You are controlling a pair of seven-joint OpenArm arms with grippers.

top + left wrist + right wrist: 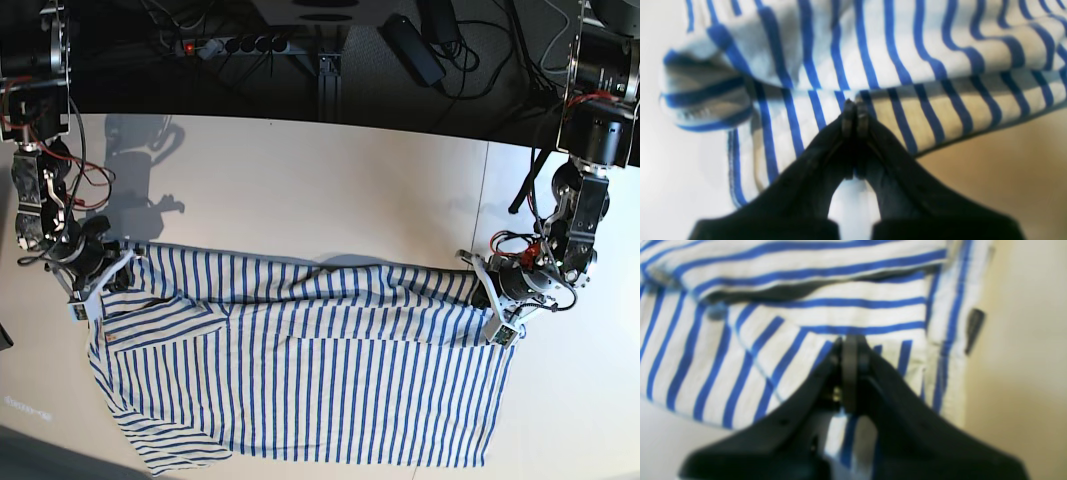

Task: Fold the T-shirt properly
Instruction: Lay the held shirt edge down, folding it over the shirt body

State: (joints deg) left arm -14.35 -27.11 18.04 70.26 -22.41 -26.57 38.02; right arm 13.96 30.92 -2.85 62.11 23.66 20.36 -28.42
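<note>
T-shirt (310, 385): soft cream cloth, thin blue stripes, spread across white table (330, 190) from 9 to 3 o'clock, upper edge folded over in a rumpled band. Sleeve (160, 320) at 9 o'clock lying flat. Small dark tag (974, 327) at hem edge; no legible writing. Left gripper (853, 105): black jaws closed tight on striped fabric at 3 o'clock corner. Right gripper (850, 341): jaws pinched together on cloth at 9 o'clock corner. Bare table at 12 o'clock and beyond right hem; lower hem near table's front edge.
</note>
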